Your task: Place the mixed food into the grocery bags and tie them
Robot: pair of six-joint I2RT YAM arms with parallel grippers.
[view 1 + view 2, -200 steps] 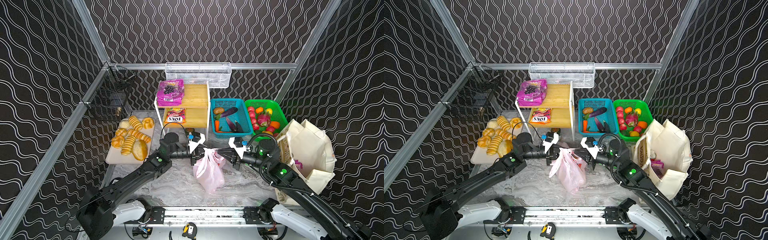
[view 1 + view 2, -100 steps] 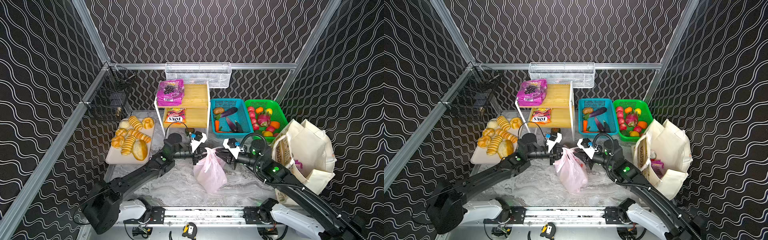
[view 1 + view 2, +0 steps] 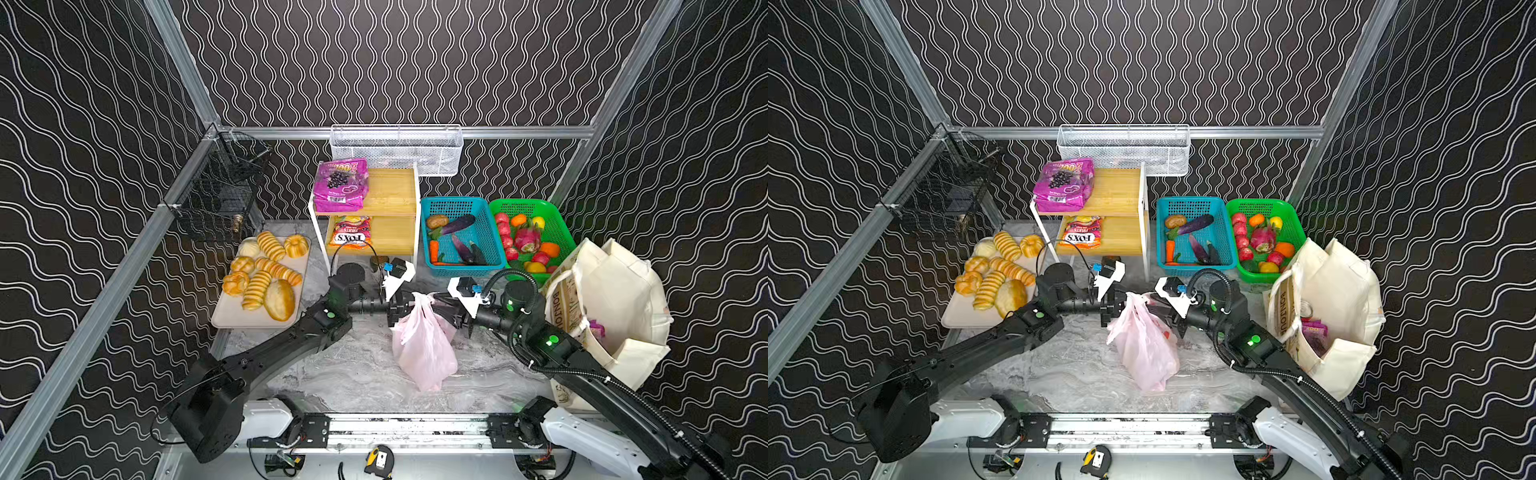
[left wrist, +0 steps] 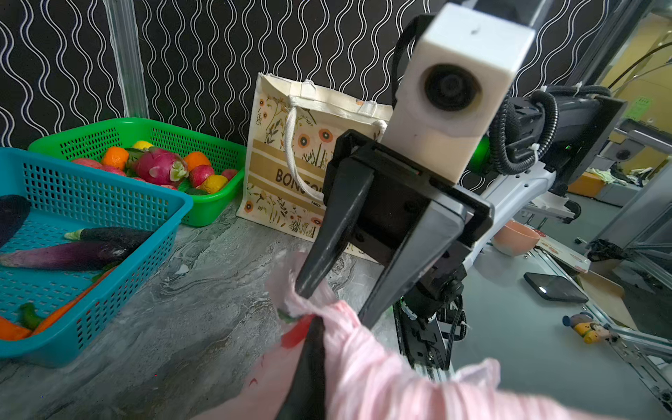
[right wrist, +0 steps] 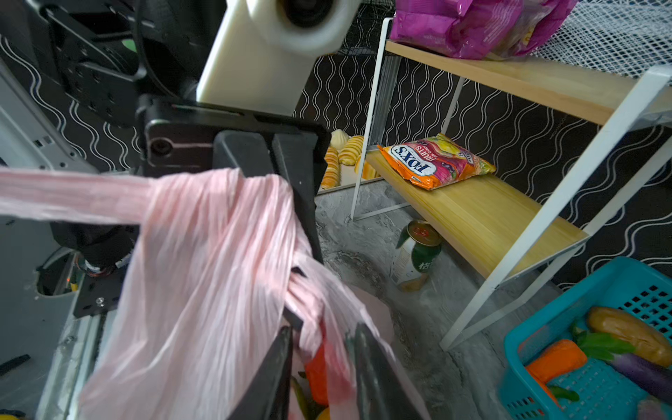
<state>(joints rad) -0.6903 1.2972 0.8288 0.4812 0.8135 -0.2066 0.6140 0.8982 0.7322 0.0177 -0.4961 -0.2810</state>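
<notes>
Left fingers (image 5: 247, 152) clamp the pink plastic bag (image 3: 424, 353) top, right fingers (image 4: 338, 225) narrowly apart around the knot (image 5: 305, 291), mid-frame. I worry the loose knot slips and the bag slumps onto the counter (image 3: 353, 365).

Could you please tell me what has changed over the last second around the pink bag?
The right pincer has edged toward the left pincer at the top of the pink bag and opened, so the twisted handle now lies loose between its spread jaws. The left pincer has stayed shut on the bag. The cream tote, blue basket and green basket have not moved.
</notes>
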